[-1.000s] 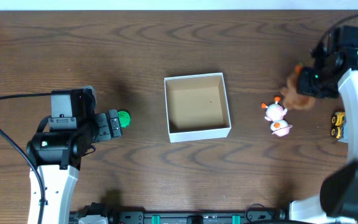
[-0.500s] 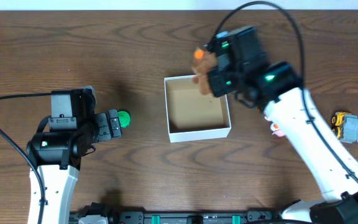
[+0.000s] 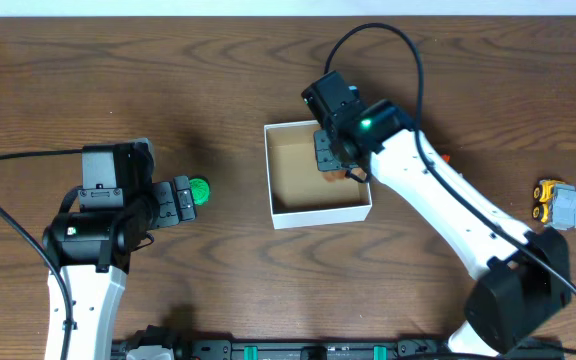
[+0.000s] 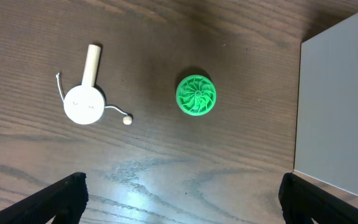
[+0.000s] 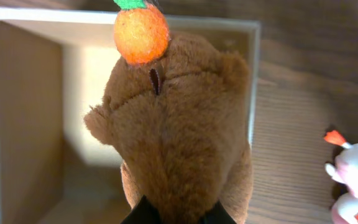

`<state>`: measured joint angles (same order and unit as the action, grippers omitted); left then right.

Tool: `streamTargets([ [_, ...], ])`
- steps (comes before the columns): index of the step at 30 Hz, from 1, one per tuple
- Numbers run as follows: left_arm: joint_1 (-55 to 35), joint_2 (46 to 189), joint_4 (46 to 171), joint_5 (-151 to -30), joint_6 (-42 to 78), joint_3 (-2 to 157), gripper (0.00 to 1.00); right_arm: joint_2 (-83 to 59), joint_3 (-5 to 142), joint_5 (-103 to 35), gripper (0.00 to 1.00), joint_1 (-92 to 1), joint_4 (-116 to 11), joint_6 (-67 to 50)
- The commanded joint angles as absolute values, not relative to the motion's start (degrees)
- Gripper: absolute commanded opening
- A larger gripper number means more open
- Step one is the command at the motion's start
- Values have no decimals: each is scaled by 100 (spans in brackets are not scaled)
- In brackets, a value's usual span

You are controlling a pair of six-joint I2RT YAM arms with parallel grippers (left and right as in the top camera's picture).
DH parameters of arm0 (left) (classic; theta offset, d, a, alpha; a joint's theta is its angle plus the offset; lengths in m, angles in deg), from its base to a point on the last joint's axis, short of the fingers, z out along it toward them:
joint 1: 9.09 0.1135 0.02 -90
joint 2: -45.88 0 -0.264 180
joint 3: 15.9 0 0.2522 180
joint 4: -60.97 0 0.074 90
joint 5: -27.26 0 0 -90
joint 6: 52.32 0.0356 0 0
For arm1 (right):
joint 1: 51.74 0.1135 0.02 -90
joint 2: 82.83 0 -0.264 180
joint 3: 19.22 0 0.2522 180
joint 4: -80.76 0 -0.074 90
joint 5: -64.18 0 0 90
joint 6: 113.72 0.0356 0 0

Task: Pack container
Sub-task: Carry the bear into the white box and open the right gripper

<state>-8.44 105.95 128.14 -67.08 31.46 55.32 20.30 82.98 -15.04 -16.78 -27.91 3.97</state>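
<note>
— Left side first. What have we got?
— Left gripper (image 3: pixel 181 200) sits high with its jaws wide apart and nothing in them. Green disc (image 3: pixel 199 190) is on the table just past its tips. Container (image 3: pixel 318 214) is mid-table between the two arms, open side up.

— And the right?
— Right gripper (image 3: pixel 333 160) is over the container's right half, pinched tight on a brown plush (image 5: pixel 179 137) with an orange ball (image 5: pixel 141 34) on its head. The plush hangs over the inside, close to the right wall. Can't tell how deep.

— So the step is the drop. How to do it clean?
— I'd nudge it toward the centre, lower it until the body is below the walls, then open. Let go here and it might catch that wall and tip out. It's soft, so it should squash, not bounce.

— Do the views differ?
— Overhead hides nearly all the plush under the arm. The right wrist view shows it well, plus a white-and-pink toy (image 5: pixel 356 180) outside the box. The left wrist view has a white drum rattle (image 4: pixel 84 104) beside the disc, and I can't find that from above. Only overhead catches the yellow truck (image 3: pixel 545 197), far right.
</note>
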Motion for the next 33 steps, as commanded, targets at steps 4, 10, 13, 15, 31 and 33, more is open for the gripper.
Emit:
streamTargets([
  [4,-818,10610,12829,-6728,3091,5632,98,2548,8333,-1427,1,-1700,-2868,558],
  [10,-818,10610,12829,-6728,3091,5628,98,2882,8333,-1429,11,-1770,-3049,609],
  [13,-818,10610,12829,-6728,3091,5628,98,2974,8333,-1440,28,-1805,-3089,609],
  [15,-818,10610,12829,-6728,3091,5628,98,3020,8333,-1482,45,-1803,-3080,604],
  [31,-818,10610,12829,-6728,3091,5628,98,2664,8904,-1440,69,-1875,-2949,-163],
  [33,-818,10610,12829,-6728,3093,5628,98,2437,9236,-1303,74,-1951,-2732,-263],
])
